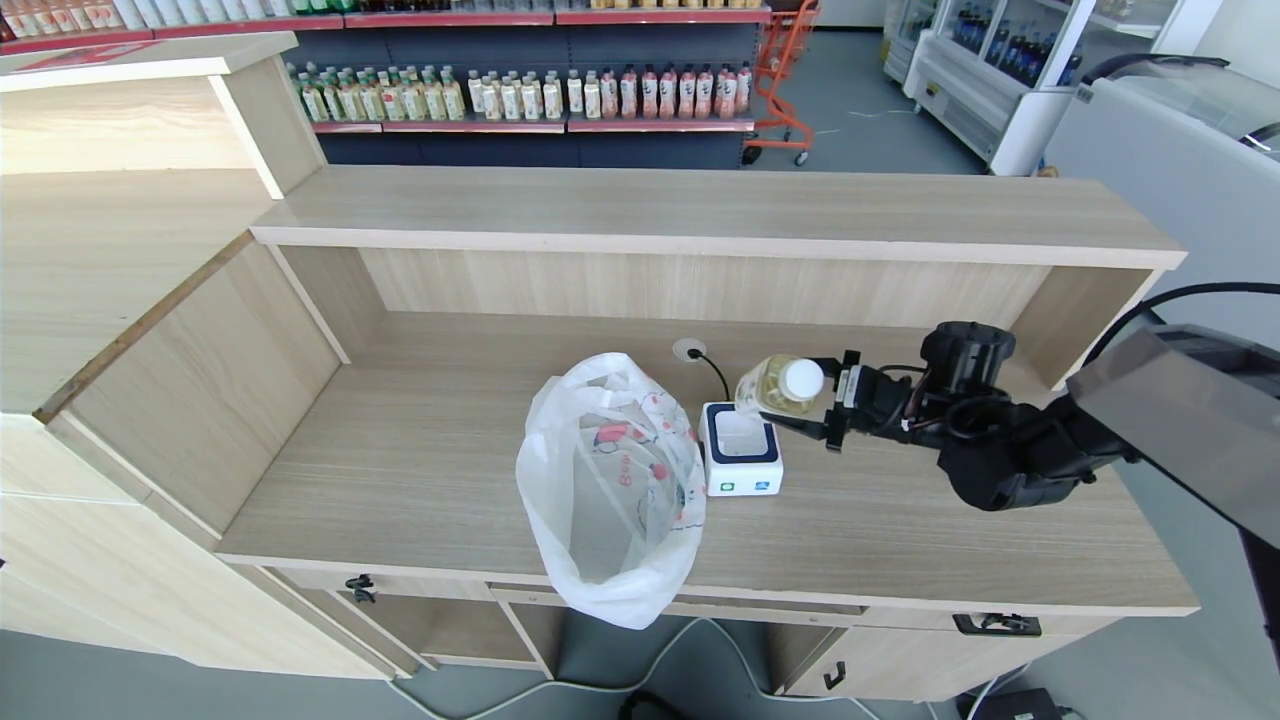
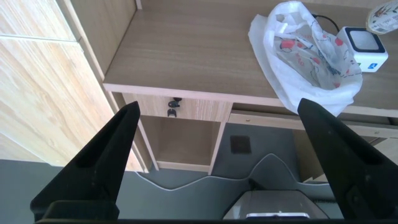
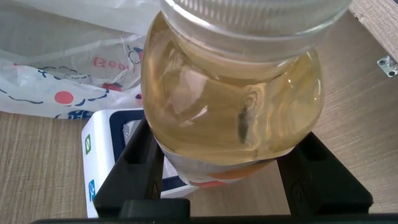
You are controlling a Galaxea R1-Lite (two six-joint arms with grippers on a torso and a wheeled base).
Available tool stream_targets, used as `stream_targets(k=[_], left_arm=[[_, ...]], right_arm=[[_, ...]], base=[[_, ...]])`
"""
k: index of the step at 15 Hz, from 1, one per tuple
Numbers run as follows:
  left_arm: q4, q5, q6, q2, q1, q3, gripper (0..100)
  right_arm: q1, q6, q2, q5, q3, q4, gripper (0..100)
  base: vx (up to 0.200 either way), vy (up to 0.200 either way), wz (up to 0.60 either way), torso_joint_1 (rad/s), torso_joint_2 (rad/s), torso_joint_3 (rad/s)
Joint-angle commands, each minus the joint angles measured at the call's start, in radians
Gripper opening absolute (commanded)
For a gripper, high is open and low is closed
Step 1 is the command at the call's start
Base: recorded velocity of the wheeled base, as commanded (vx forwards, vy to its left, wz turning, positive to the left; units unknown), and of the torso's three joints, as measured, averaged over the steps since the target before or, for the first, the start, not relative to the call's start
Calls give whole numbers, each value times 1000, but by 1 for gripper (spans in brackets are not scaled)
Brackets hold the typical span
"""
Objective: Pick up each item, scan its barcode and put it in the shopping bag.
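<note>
A clear bottle [image 1: 778, 388] of pale yellow liquid with a white cap is pinched between the two black fingers of the right gripper [image 1: 805, 398], just right of the frame's centre in the head view; it is held off the counter [image 1: 400, 470] and tilted, above the far right corner of the white and blue scanner [image 1: 742, 450]; in the right wrist view the bottle [image 3: 230, 106] is seen clamped from both sides by the gripper [image 3: 227, 177], with the scanner [image 3: 102, 155] below and the shopping bag [image 3: 62, 68] beyond it; the white shopping bag [image 1: 605, 480] is stood open just left of the scanner, touching it, with its base hanging over the counter's near edge; a black cable [image 1: 715, 372] is run from the scanner to a round port in the counter; the left gripper [image 2: 221, 158] is seen with its fingers [image 2: 99, 168] spread wide and nothing between them, held high before the counter's front edge, with the bag [image 2: 305, 50] and scanner [image 2: 367, 45] farther off; shelves of bottles [image 1: 520, 95] are seen along the top of the frame.
</note>
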Motion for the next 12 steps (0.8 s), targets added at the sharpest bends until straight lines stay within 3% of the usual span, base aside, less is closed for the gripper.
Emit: stream_targets(k=[1, 12], left_arm=[[0, 0, 0, 0, 0, 0, 100], [0, 0, 0, 0, 0, 0, 100]], right_arm=[[0, 0, 15, 0, -4, 5, 0], [19, 6, 77, 8, -67, 5, 0]], base=[[0, 0, 0, 0, 0, 0], [0, 0, 0, 0, 0, 0]])
